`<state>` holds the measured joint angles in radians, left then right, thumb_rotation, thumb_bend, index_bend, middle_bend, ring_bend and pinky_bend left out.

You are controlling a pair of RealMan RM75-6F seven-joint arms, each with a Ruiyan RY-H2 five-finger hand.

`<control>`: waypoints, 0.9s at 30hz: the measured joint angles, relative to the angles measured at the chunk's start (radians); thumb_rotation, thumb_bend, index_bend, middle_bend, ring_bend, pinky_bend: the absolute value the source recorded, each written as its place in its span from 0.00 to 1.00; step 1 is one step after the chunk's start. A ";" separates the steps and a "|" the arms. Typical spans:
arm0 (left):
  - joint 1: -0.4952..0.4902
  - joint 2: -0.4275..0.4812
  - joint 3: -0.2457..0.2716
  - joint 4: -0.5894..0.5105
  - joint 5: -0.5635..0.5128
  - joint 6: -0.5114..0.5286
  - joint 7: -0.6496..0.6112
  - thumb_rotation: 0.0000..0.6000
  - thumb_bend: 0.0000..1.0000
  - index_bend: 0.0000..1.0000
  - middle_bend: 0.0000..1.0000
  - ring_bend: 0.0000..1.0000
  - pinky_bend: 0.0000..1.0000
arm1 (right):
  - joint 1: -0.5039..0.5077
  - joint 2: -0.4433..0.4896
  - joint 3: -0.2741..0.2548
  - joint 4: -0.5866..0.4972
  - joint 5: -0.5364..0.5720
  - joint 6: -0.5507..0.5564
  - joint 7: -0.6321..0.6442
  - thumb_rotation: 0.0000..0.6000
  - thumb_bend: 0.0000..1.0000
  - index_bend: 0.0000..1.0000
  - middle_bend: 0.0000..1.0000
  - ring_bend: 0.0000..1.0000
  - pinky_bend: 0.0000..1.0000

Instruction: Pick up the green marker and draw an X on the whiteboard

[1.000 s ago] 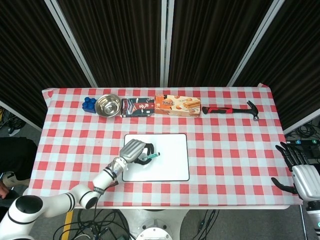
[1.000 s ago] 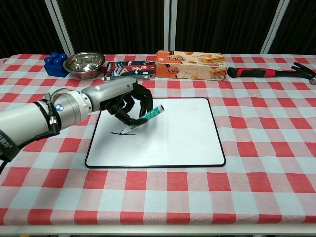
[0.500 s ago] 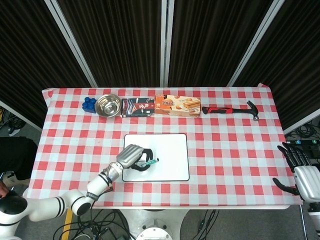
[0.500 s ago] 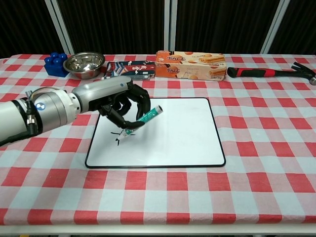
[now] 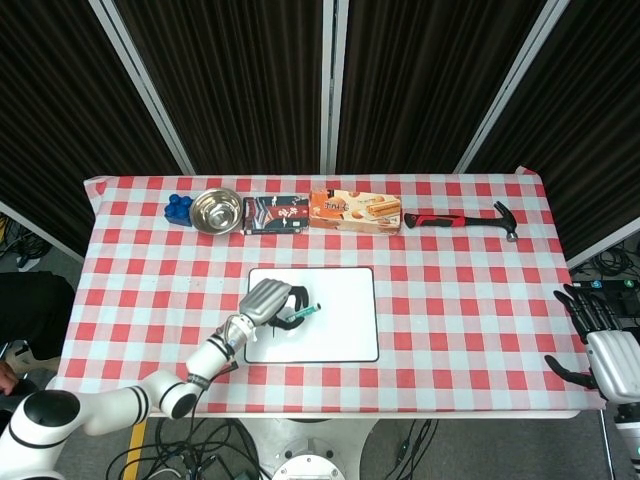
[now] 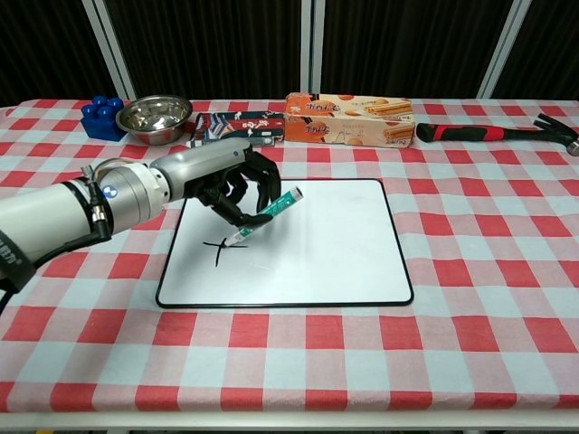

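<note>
My left hand grips the green marker over the left half of the whiteboard. The marker slants down to the left, its tip just above the board beside a small dark crossed mark. My right hand hangs open off the table's right edge, seen only in the head view.
Along the far edge lie a blue block, a steel bowl, a dark packet, an orange biscuit box and a red-handled hammer. The red checked cloth covers the table.
My left hand moved toward me and then back up the board with the marker. A second stroke now crosses the first line, making a small cross. The right hand stayed still.
</note>
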<state>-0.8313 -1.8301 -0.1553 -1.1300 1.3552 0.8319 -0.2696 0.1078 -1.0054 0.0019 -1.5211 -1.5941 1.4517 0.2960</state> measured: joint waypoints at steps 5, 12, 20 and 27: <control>-0.004 -0.010 -0.003 0.017 0.000 -0.005 -0.009 1.00 0.38 0.57 0.60 0.76 0.98 | -0.002 0.001 0.000 0.001 0.002 0.000 0.001 1.00 0.12 0.00 0.00 0.00 0.00; -0.005 -0.027 -0.001 0.043 -0.003 -0.012 -0.018 1.00 0.38 0.57 0.60 0.76 0.97 | -0.001 0.002 -0.001 0.001 0.003 -0.005 0.001 1.00 0.12 0.00 0.00 0.00 0.00; -0.013 -0.065 -0.002 0.028 -0.005 -0.021 -0.022 1.00 0.38 0.57 0.60 0.76 0.97 | -0.008 0.005 -0.003 0.004 0.006 0.001 0.005 1.00 0.12 0.00 0.00 0.00 0.00; -0.041 -0.096 -0.027 0.010 0.008 -0.006 0.000 1.00 0.38 0.57 0.60 0.76 0.97 | -0.017 0.011 0.001 0.009 0.010 0.016 0.015 1.00 0.12 0.00 0.00 0.00 0.00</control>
<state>-0.8721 -1.9258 -0.1827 -1.1198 1.3632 0.8263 -0.2696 0.0911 -0.9947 0.0028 -1.5120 -1.5845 1.4672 0.3106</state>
